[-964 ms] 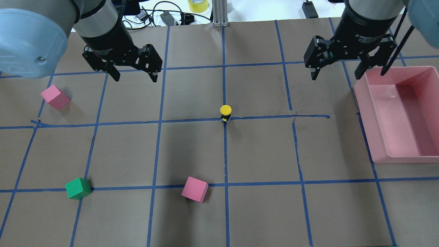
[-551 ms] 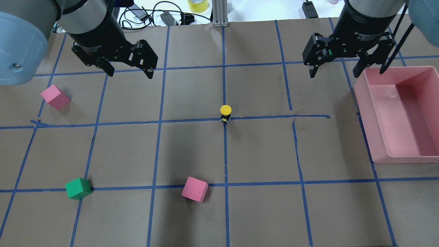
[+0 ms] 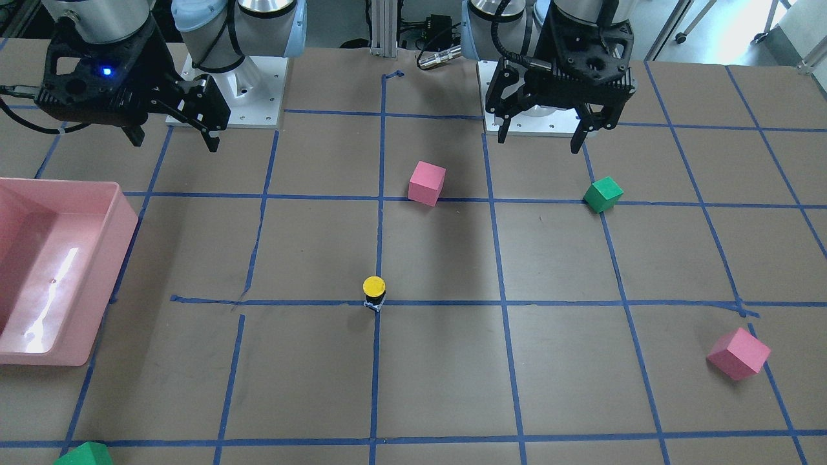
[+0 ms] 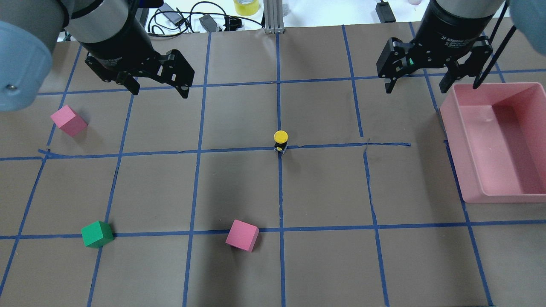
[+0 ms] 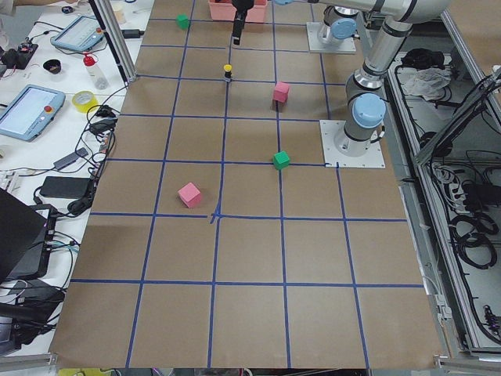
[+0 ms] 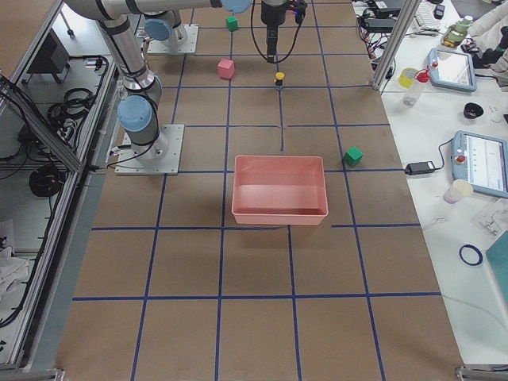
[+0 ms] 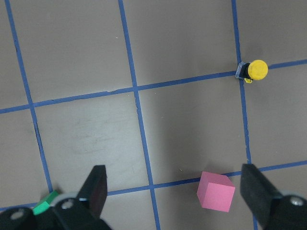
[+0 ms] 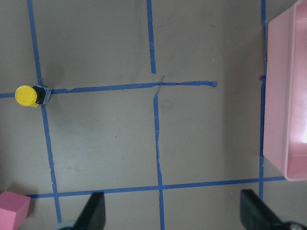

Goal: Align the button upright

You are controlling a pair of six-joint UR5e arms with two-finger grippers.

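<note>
White words "2F Adaptive" on the right gripper (image 4: pixel 416 91), spread wide, holding nothing, left gripper (image 4: pixel 160 93) spread wide too, button (image 4: pixel 280 140) standing up mid table (image 4: pixel 324 183)

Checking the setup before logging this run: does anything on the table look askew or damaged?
The button stands upright, cap on top. Only the blue tape line to its right looks odd: wrinkled, with its crossing strips offset, and ending short of the pink bin.

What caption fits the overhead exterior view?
Button stands upright, untouched; left gripper and right gripper hang open, apart from it.
</note>
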